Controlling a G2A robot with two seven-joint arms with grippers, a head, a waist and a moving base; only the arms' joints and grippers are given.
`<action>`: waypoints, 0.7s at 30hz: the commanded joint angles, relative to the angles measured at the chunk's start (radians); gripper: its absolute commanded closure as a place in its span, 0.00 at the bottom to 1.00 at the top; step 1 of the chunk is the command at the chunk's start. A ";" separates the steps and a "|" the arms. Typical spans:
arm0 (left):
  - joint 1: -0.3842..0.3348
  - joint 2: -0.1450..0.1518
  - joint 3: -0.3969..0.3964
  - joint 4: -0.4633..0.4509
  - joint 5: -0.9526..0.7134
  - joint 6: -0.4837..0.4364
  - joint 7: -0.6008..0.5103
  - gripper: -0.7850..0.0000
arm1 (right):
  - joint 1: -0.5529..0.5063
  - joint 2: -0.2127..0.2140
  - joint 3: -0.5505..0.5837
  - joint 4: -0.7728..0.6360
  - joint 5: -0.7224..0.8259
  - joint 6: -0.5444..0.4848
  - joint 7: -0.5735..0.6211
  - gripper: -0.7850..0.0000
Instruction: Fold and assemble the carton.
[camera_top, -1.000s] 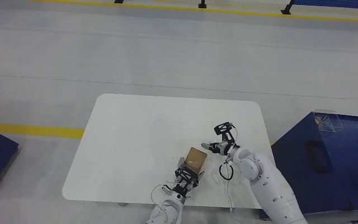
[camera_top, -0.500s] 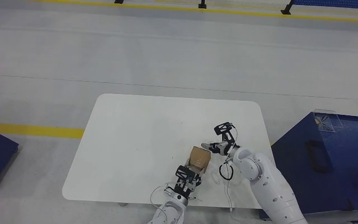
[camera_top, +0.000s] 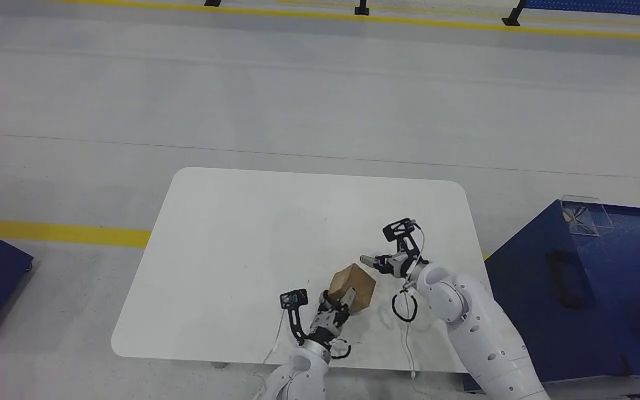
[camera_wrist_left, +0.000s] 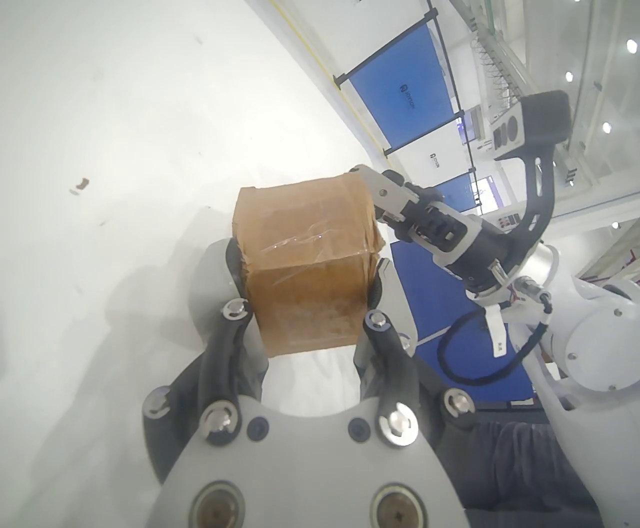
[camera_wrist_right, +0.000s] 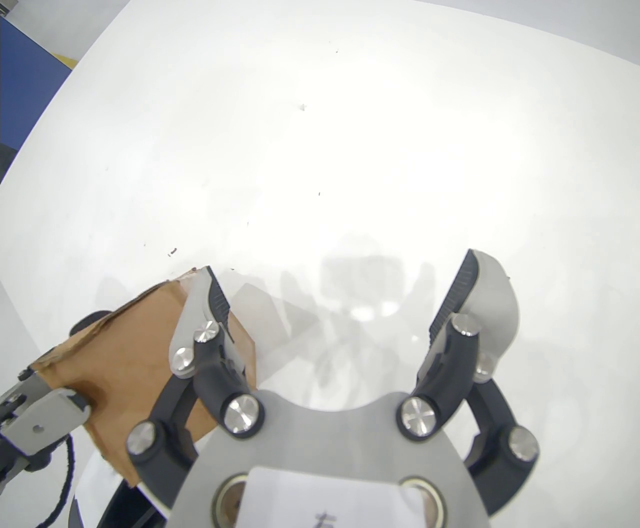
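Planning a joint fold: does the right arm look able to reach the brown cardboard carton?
Likely yes: the open right gripper sits beside the brown cardboard carton, nothing between; the left gripper holds it.

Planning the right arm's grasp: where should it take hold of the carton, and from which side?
Probably the carton by its free far faces, from opposite the left gripper, which clamps two flat sides; the right gripper is open there.

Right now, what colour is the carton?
The carton is plain brown cardboard; left wrist view shows it best.
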 joint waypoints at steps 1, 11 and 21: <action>0.004 0.001 -0.004 -0.004 0.005 0.026 0.010 0.85 | -0.012 0.002 0.018 -0.012 -0.004 0.038 -0.022 0.00; 0.058 0.010 0.011 -0.086 0.207 0.178 0.153 0.00 | -0.044 0.010 0.060 -0.058 0.003 0.051 -0.027 0.00; 0.041 0.001 0.046 -0.132 0.503 0.486 0.348 0.00 | -0.044 0.010 0.060 -0.058 0.003 0.051 -0.027 0.00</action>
